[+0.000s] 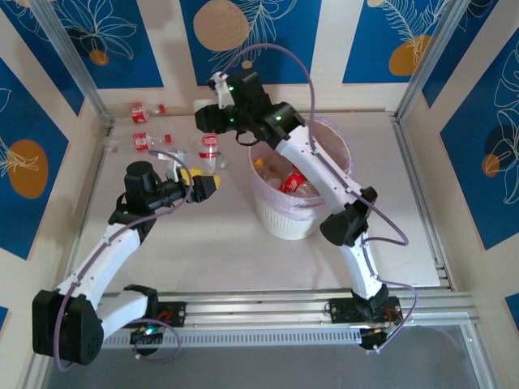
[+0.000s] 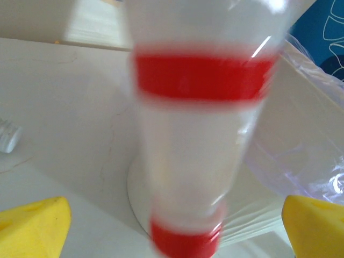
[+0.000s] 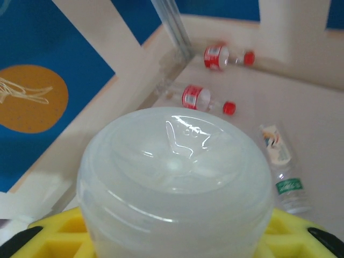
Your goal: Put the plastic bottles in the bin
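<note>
The right tool point(image 1: 211, 126) clamps a red-labelled bottle point(image 1: 209, 150) just left of the bin point(image 1: 285, 217), toward the surface's point(image 1: 203, 243) far edge. The left tool point(image 1: 203, 177) gapes wide either side of it, gripping nothing.

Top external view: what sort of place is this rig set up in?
Probably a purpose-built robot test cell, not a home: aluminium frame posts at the corners, blue printed wall panels boxing in the table, and a metal rail along the near edge carrying both arm bases.
</note>
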You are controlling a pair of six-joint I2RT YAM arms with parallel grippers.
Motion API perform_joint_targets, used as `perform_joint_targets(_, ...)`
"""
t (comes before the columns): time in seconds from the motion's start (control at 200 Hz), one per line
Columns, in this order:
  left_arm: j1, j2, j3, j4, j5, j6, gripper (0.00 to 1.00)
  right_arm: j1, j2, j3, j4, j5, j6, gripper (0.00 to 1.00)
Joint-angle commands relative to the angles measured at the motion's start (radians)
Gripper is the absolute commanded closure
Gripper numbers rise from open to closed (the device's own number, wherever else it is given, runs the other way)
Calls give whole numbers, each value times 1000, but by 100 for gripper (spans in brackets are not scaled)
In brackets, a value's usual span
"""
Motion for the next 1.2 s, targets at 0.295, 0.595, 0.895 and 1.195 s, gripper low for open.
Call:
perform_joint_targets(0.295, -4, 92, -22, 41, 12, -9, 0, -55, -427, -190, 83, 183, -158, 55)
perform_joint_targets(0.595, -5, 257, 90, -134, -273, -85, 0, -194, -629, -565, 38, 155, -119, 55)
perform_joint_targets(0.895, -5, 468, 248, -251, -397, -127, 0, -274, -676, -794, 127, 62, -19, 55)
perform_joint_targets(1.195, -5, 565, 288, -226, -400, -169, 0, -315, -645, -931, 191, -12, 66, 55)
